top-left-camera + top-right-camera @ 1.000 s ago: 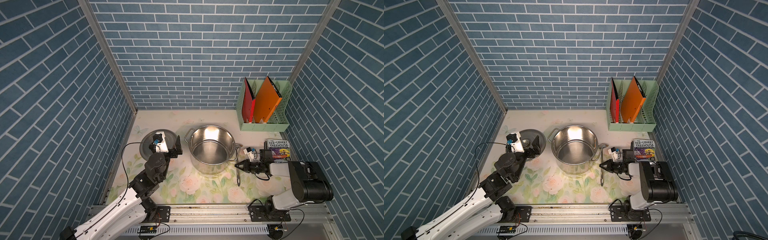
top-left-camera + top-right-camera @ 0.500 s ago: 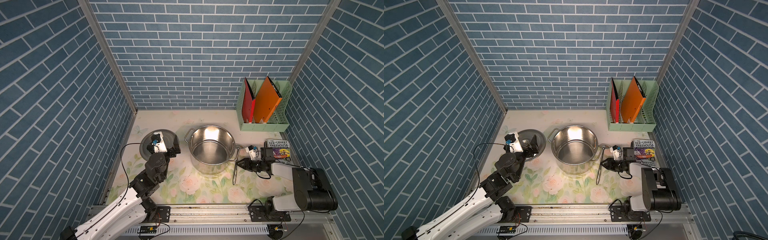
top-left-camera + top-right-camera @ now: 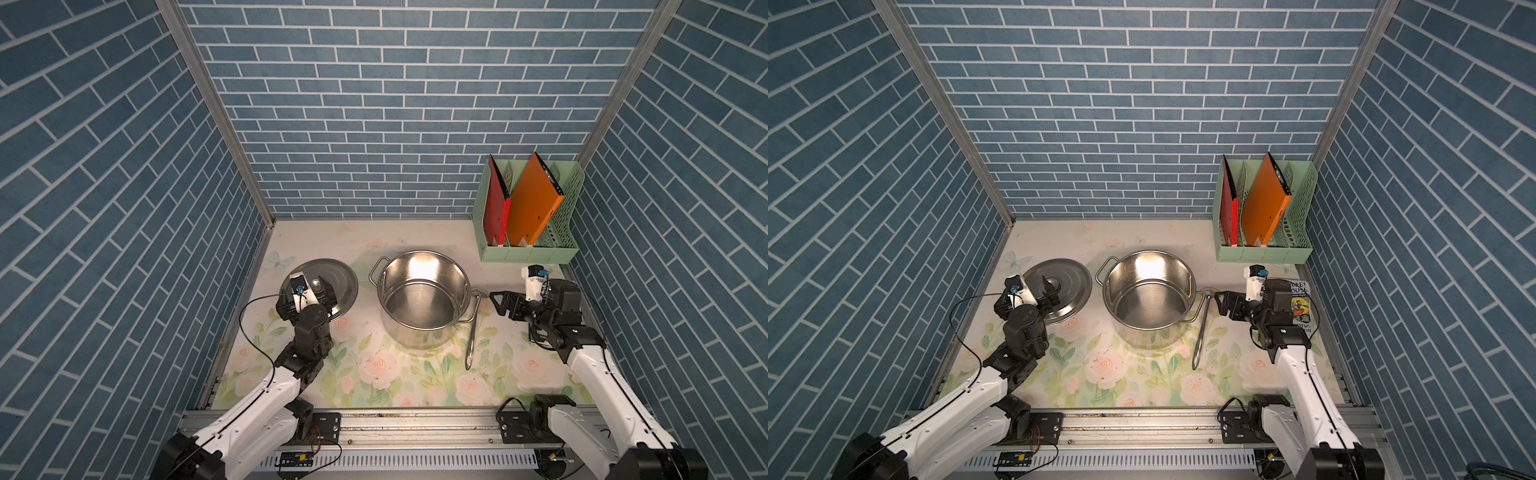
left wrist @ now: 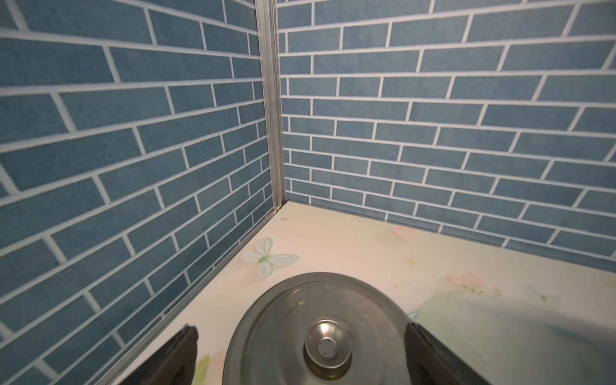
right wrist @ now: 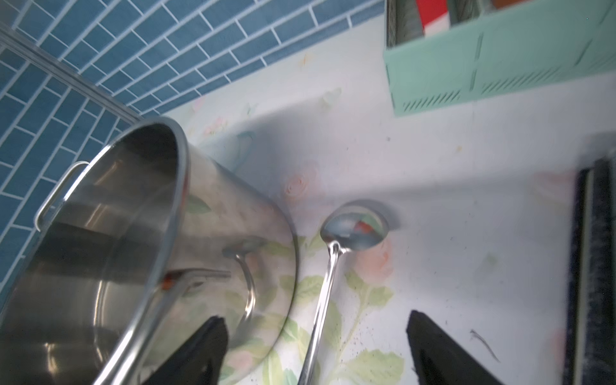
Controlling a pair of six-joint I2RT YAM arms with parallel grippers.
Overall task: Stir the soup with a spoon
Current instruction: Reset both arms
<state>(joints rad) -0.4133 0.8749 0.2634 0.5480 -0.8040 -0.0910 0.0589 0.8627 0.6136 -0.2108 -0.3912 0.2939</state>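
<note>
Bright light is coming down from above. It is making a white shine on the far inside wall of the pot (image 3: pixel 417 307). A soft gray shadow is lying on the tabletop (image 5: pixel 433 150) beside the pot. The brick walls (image 3: pixel 1142 104) are bending at the edges in both top views. The spoon (image 5: pixel 328 283) is looking blurry in the right wrist view.

Spoon (image 5: pixel 353 230) handle end beyond wrist view

Right fingers (image 5: pixel 433 353) sprung wide apart, spoon (image 3: pixel 473 332) released onto the floral mat (image 3: pixel 374 237), right arm (image 3: pixel 590 374) drawn back.
</note>
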